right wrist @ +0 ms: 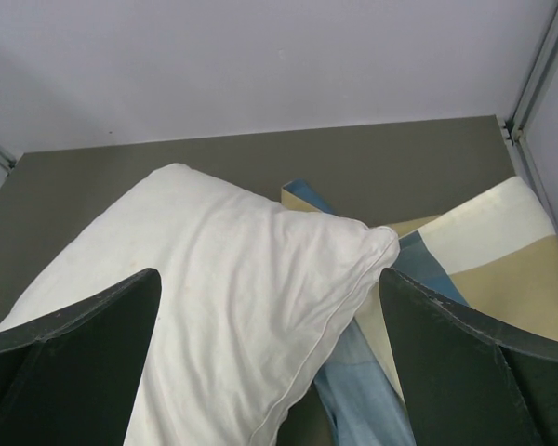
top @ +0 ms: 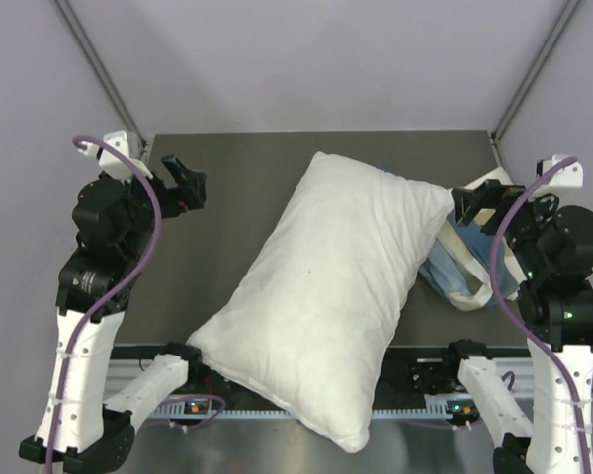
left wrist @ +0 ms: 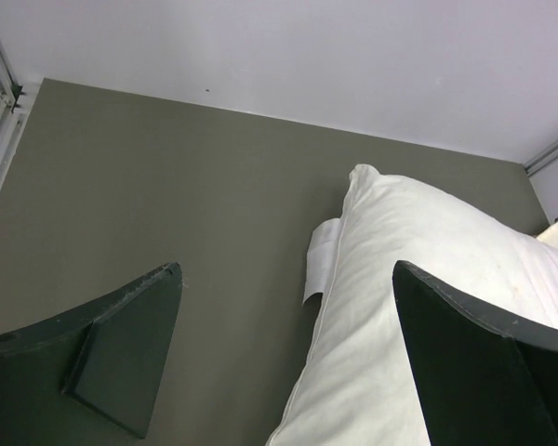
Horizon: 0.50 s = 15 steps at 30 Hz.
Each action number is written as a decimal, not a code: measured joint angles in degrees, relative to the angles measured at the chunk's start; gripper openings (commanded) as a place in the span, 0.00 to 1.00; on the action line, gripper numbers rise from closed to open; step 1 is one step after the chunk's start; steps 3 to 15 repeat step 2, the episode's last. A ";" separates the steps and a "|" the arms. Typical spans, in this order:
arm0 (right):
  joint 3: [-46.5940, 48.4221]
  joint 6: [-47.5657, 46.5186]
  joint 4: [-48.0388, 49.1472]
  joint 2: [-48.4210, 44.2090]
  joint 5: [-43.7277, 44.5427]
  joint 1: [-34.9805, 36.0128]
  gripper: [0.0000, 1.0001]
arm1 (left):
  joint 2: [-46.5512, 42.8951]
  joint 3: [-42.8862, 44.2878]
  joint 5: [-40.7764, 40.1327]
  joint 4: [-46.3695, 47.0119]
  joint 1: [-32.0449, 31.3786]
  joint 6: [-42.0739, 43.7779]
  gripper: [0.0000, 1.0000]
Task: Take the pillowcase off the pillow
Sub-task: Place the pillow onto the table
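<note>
I'm watching pillow [top: 321, 296] lying bare on bench [top: 232, 188] | pillowcase [top: 463, 275] bunching against its right corner | left hand [top: 186, 182], right hand [top: 474, 203] gaping, empty

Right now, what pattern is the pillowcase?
The pillowcase shows blue, tan and cream stripes; clearest from the right wrist.

no readable text, labels or numbers — none anywhere
</note>
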 measured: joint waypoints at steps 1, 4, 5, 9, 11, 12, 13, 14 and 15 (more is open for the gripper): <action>0.00 0.00 0.00 0.00 0.02 0.00 1.00 | 0.00 0.00 -0.02 -0.04 0.00 0.04 0.99; 0.00 0.00 0.00 0.00 0.02 0.00 1.00 | -0.02 0.00 -0.04 -0.04 0.00 0.04 0.99; 0.00 0.00 0.00 0.00 0.02 0.00 1.00 | -0.02 0.00 -0.04 -0.04 0.00 0.04 0.99; 0.00 0.00 0.00 0.00 0.02 0.00 1.00 | -0.02 0.00 -0.04 -0.04 0.00 0.04 0.99; 0.00 0.00 0.00 0.00 0.02 0.00 1.00 | -0.02 0.00 -0.04 -0.04 0.00 0.04 0.99; 0.00 0.00 0.00 0.00 0.02 0.00 1.00 | -0.02 0.00 -0.04 -0.04 0.00 0.04 0.99; 0.00 0.00 0.00 0.00 0.02 0.00 1.00 | -0.02 0.00 -0.04 -0.04 0.00 0.04 0.99; 0.00 0.00 0.00 0.00 0.02 0.00 1.00 | -0.02 0.00 -0.04 -0.04 0.00 0.04 0.99; 0.00 0.00 0.00 0.00 0.02 0.00 1.00 | -0.02 0.00 -0.04 -0.04 0.00 0.04 0.99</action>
